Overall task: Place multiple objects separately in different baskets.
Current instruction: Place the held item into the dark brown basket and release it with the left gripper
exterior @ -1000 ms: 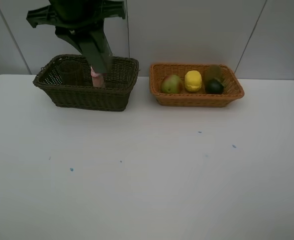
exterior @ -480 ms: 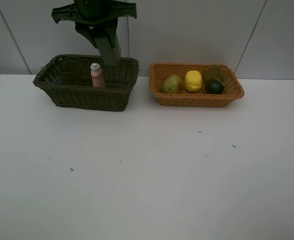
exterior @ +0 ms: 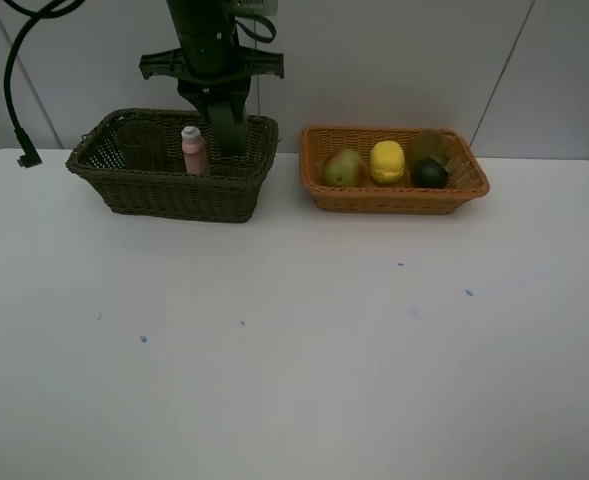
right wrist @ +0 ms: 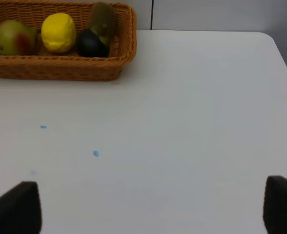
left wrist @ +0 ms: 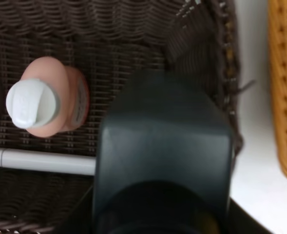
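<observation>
Dark green bottle (exterior: pixel 230 130) hung upright from your left gripper (exterior: pixel 217 98) over the right-hand end of the deeper dark brown basket (exterior: pixel 174 195), with its lower part below the rim. In the left wrist view the bottle filled the lower middle of the picture and hid the fingers, so all you could see of the grip was that the gripper was clamped on the bottle's top.

Just beside it in that basket stood the pink bottle (exterior: pixel 192 150), upright with a white cap. The white marker (left wrist: pixel 41 162) lay flat on the basket floor next to the pink bottle.

The shallower orange basket (exterior: pixel 394 198) sat to the right, near the dark one but not touching it. It held the red-green apple (exterior: pixel 343 168), the yellow lemon (exterior: pixel 386 162), the dark mangosteen (exterior: pixel 431 174) and the brown kiwi (exterior: pixel 429 146), which rested behind the mangosteen.

Your right gripper (right wrist: pixel 148 207) hovered over the bare white table (exterior: pixel 294 350), well apart from the orange basket, its fingers (right wrist: pixel 14 204) spread wide and holding nothing.
</observation>
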